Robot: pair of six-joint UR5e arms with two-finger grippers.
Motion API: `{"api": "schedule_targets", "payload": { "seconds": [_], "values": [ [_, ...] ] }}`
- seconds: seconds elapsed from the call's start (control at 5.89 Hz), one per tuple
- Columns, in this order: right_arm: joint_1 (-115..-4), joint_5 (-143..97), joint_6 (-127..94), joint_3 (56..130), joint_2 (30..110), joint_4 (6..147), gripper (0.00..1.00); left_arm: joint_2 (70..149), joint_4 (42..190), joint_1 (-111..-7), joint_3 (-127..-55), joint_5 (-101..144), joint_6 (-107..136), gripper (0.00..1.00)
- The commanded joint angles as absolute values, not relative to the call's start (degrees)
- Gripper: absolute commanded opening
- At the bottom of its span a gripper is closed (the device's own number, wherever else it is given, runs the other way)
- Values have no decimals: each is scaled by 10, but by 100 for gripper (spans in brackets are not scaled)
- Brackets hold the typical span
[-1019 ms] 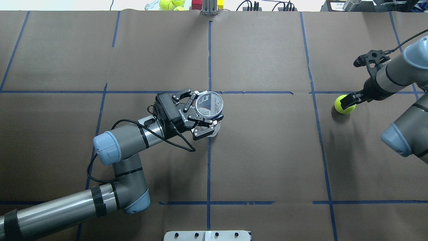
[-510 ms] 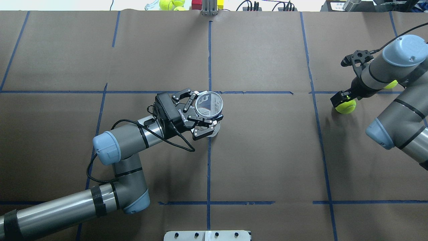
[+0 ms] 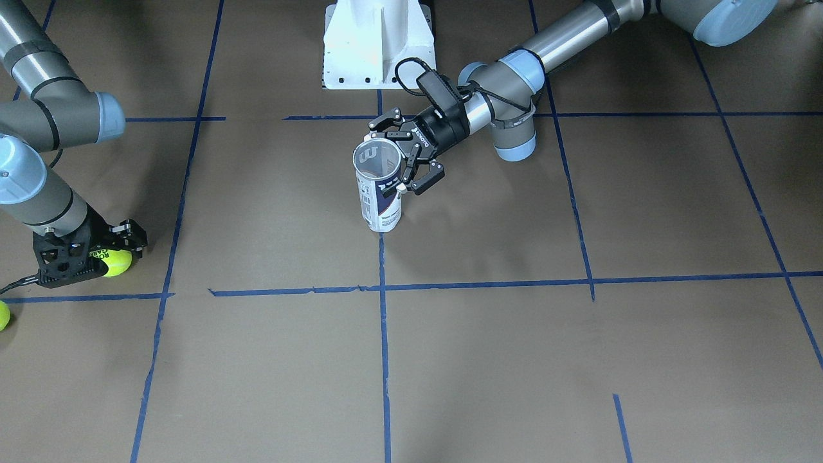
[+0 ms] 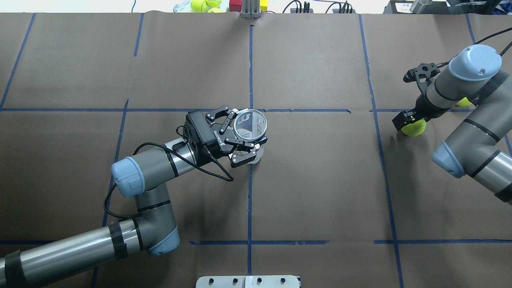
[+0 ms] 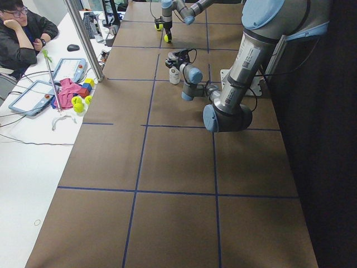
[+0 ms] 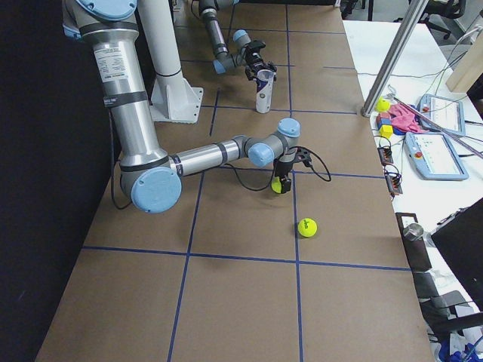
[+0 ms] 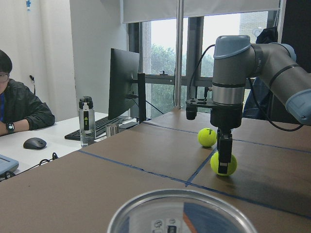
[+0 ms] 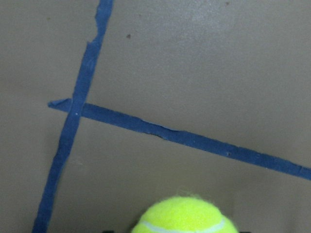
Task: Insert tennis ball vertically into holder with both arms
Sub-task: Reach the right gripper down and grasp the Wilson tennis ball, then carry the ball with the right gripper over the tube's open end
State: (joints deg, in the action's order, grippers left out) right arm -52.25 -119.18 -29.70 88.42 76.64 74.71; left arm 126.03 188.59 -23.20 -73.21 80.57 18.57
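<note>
- Front view: the left gripper [image 3: 389,161] has its fingers closed on the holder [image 3: 380,206]. The holder stands upright near the middle of the brown table [image 3: 514,360]. The right gripper [image 3: 87,257] is low over a tennis ball [image 3: 117,262], far off to the side.
- Overhead view: the holder's open mouth faces up. One right finger is beside the ball and the other is hidden, so I cannot tell if it is squeezing.
- Left side view: everything is too small to add much.
- Right side view: I count two balls on the table, the one at the gripper and a spare ball [image 6: 306,227]. There is one holder and two arms.
- Left wrist view: the ball sits on the table, with a finger in front of it.
- Right wrist view: only the top of the ball shows.
- I think the step now is grabbing the ball. Next, the gripper should squeeze it, lift it, carry it over the open mouth and drop it straight down.
</note>
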Motion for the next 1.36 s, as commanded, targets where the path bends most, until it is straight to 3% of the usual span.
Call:
{"api": "schedule_targets", "payload": {
  "seconds": [0.0, 0.34, 0.51, 0.85, 1.19],
  "values": [
    [-526, -1193, -302, 902, 761, 747, 29, 1260, 1886, -232, -732, 805, 186, 90],
    [-535, -1200, -386, 1010, 754, 760, 28, 1260, 1886, -231, -732, 805, 187, 90],
    [-530, -1200, -439, 1074, 738, 833, 28, 1260, 1886, -231, -732, 805, 187, 90],
    [-498, -1190, -504, 1158, 638, 1000, 30, 1262, 1885, -228, -732, 804, 187, 90],
    [-424, -1131, -679, 1158, 538, 1026, 30, 1262, 1885, -226, -732, 804, 187, 90]
  ]
}}
